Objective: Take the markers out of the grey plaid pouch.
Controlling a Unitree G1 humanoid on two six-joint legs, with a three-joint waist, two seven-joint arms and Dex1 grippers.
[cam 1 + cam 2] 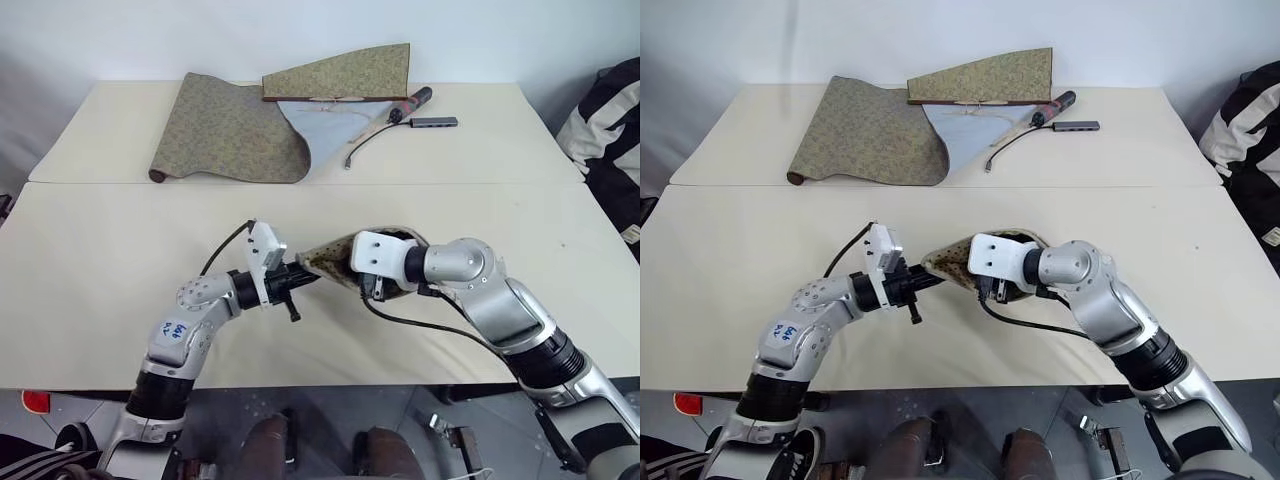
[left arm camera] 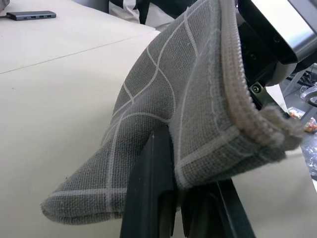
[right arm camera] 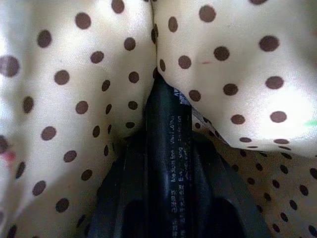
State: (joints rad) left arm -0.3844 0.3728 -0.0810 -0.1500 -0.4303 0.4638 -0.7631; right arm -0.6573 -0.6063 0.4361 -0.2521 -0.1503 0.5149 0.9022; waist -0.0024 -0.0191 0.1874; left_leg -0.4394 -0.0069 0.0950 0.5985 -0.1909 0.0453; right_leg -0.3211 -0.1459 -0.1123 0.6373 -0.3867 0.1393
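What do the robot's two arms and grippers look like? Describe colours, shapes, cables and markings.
Both arms are silver-grey metal with rounded joints and black bands. Each wrist carries a white boxy camera and a black cable. The left gripper has black fingers. The left arm bears a white label with blue handwriting.

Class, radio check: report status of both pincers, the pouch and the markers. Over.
Left pincer shut on grey plaid pouch, held above the table. Right pincer inside pouch, gripping a dark marker. Lining crowds it.

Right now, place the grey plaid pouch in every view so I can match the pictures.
Left eye view: grey plaid pouch mid-table, between the grippers.
Right eye view: pouch centre.
Left wrist view: its outside across the middle.
Right wrist view: its dotted lining.
Shared landmark: the left gripper shut on its edge.
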